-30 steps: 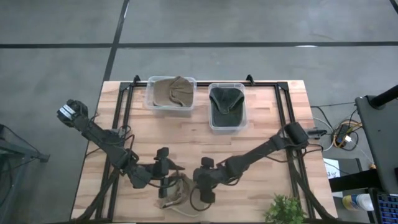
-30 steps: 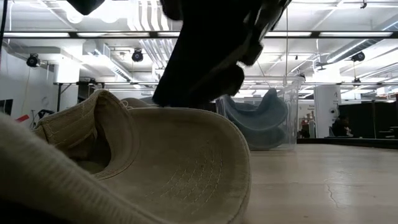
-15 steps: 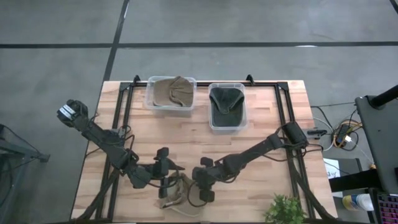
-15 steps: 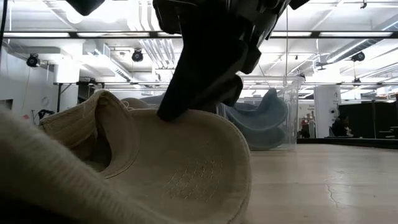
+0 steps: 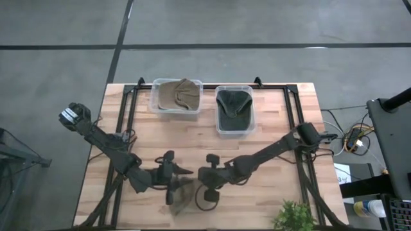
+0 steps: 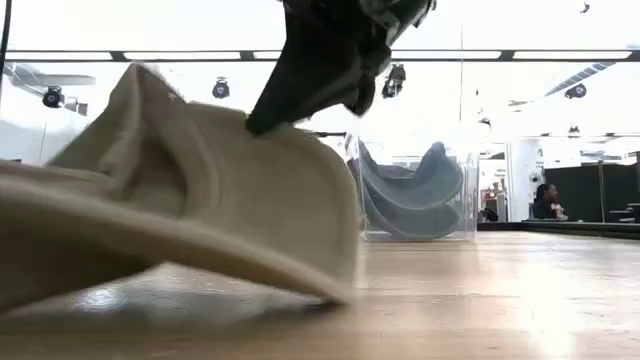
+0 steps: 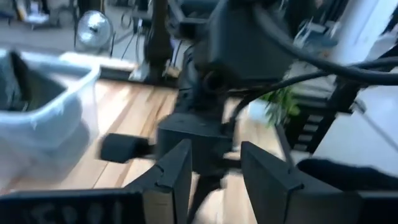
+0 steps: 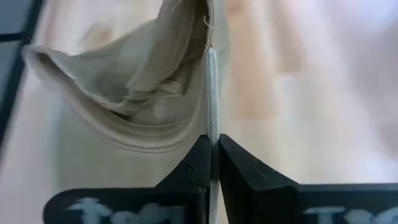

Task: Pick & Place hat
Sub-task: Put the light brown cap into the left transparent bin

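A beige hat (image 5: 182,194) sits near the table's front edge, tipped up on one side; the low view shows it large and close (image 6: 200,200). My right gripper (image 5: 198,192) is shut on the hat's edge and reaches down to it from above (image 6: 275,110). My left gripper (image 5: 182,171) hovers open just to the far left of the hat. In the left wrist view its fingers (image 7: 177,177) have nothing between them and the right arm stands beyond. My right gripper pinches a thin edge of the hat (image 8: 212,121) between its two fingertips. The fingers (image 6: 300,80) slant down onto it from above. The held side is raised and the hat is tilted. Its low edge (image 6: 335,292) is at the table top; whether it touches, I cannot tell.
Two clear bins stand at the table's far side. One holds a tan hat (image 5: 178,96), the other a dark green hat (image 5: 234,109) (image 6: 420,190). A small plant (image 5: 294,217) sits at the front right corner. Bare wood lies between the bins and the arms.
My right gripper has shut on the hat's edge and pulled that side up. The hat has tipped from lying flat to standing tilted, its crown raised. My left gripper has barely moved.
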